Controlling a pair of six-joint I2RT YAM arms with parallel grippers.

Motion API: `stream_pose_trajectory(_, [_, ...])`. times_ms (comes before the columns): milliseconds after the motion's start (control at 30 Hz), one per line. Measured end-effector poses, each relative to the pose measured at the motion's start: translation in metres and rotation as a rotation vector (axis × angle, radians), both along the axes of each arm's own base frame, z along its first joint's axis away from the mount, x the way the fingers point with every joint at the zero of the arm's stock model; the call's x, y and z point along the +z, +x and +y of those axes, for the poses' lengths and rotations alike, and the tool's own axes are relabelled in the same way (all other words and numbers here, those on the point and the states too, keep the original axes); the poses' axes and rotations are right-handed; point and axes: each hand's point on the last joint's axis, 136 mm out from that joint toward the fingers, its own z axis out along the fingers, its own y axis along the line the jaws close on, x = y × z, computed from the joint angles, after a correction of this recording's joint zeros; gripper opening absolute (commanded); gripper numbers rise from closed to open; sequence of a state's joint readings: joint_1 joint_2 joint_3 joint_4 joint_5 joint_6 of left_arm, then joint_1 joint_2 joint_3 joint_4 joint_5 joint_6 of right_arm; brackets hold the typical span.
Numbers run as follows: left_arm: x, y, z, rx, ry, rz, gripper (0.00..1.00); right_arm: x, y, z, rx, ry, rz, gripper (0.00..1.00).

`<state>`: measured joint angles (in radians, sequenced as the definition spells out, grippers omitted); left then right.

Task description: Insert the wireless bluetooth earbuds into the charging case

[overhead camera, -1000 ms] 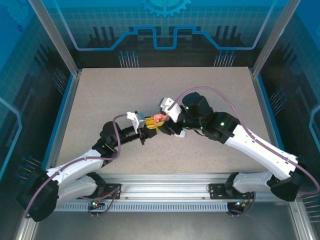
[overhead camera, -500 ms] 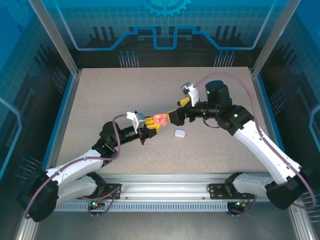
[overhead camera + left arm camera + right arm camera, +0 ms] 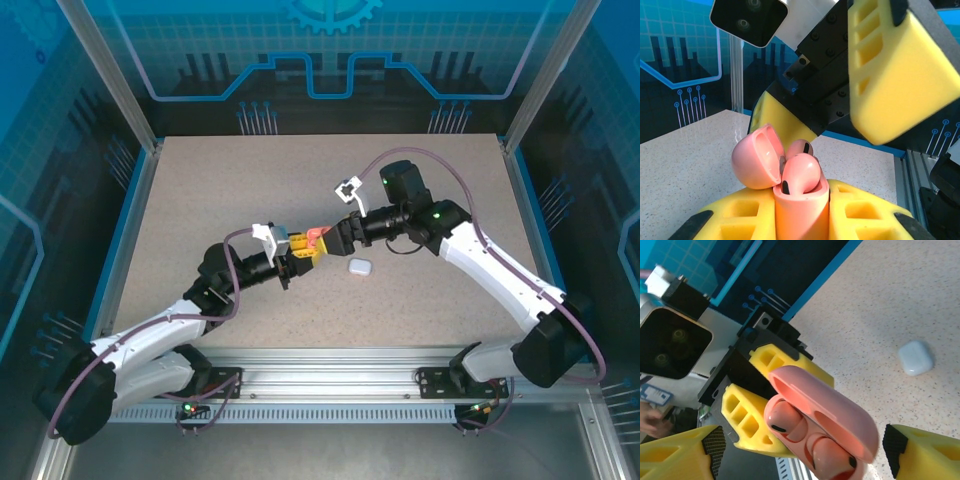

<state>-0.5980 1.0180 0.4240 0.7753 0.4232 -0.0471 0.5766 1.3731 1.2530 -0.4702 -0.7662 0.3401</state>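
In the middle of the table (image 3: 200,180), the left gripper (image 3: 305,252) is clamped tight on an open pink charging case (image 3: 318,238), with two salmon-pink earbuds (image 3: 800,172) seated inside. From 2 o'clock, the right gripper (image 3: 338,238) straddles it, jaws wide and empty. A white case (image 3: 360,266) lies at 5 o'clock.

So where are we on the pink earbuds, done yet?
Done: both pink earbuds sit in the pink case. In hand: left gripper clamps that case; right gripper stands open around it. Left: the lid is open, and the white case lies closed on the table.
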Motion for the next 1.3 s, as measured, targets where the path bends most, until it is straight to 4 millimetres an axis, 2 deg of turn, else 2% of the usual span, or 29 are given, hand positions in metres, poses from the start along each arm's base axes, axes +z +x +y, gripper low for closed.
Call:
stream_pose_trajectory(300, [0.005, 0.000, 0.000, -0.001, -0.008, -0.013, 0.00, 0.008, -0.002, 0.001, 0.015, 0.023, -0.018, 0.70])
stream_pose_trajectory(533, [0.011, -0.001, -0.001, -0.005, -0.020, -0.030, 0.00, 0.021, -0.004, -0.005, -0.007, 0.032, -0.084, 0.70])
stream_pose_trajectory(733, [0.008, 0.000, -0.001, -0.003, -0.013, -0.019, 0.00, 0.035, -0.007, -0.011, -0.023, 0.043, -0.147, 0.70])
stream_pose_trajectory(833, [0.007, 0.000, -0.001, -0.003, -0.010, -0.015, 0.00, 0.033, -0.004, -0.014, -0.044, 0.021, -0.170, 0.71])
stream_pose_trajectory(933, [0.004, 0.000, -0.001, -0.003, -0.005, -0.001, 0.00, 0.022, 0.005, -0.021, -0.102, -0.045, -0.190, 0.73])
stream_pose_trajectory(1067, [-0.007, 0.000, -0.002, -0.004, 0.019, 0.054, 0.00, 0.017, 0.021, -0.042, -0.238, -0.146, -0.258, 0.78])
stream_pose_trajectory(1200, [-0.022, 0.002, -0.001, 0.003, 0.035, 0.175, 0.00, 0.022, 0.032, -0.078, -0.423, -0.227, -0.356, 0.88])
stream_pose_trajectory(1300, [-0.035, 0.006, -0.001, 0.019, 0.027, 0.290, 0.00, 0.016, 0.039, -0.106, -0.549, -0.281, -0.378, 0.93])
